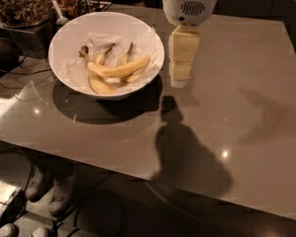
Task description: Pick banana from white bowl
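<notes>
Jaws hovering just beside white bowl [64, 36], banana [119, 68] inside (on white paper [97, 37])

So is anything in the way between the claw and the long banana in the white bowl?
Only the rim of the white bowl: the claw hangs just outside it, to its right in the camera view. The banana lies on top of the shorter bananas, uncovered from above.

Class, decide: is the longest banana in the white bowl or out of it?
In. The banana lies on the paper lining inside the white bowl; the gripper hangs beside the bowl, outside it.
</notes>
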### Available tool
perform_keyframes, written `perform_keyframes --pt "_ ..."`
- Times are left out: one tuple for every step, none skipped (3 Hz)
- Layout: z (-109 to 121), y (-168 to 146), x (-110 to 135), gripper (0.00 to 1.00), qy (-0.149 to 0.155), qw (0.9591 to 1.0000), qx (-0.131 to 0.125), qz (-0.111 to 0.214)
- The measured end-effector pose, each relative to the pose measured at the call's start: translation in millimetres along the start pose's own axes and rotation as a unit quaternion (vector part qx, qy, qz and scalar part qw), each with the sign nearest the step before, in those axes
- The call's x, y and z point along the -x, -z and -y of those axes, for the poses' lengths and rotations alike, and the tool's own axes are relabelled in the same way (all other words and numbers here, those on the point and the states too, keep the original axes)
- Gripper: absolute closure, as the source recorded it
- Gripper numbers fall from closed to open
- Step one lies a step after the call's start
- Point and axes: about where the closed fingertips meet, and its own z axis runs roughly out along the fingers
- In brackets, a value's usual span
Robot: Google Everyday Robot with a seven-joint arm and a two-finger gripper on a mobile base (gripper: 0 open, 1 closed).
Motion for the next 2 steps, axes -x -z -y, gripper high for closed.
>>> perform_keyframes --pt "28.7 -19.8 36.9 0.0 0.034 0.9994 0.007 0.004" --pt "50.4 -37.0 68.6 0.0 0.063 0.9978 0.015 0.01"
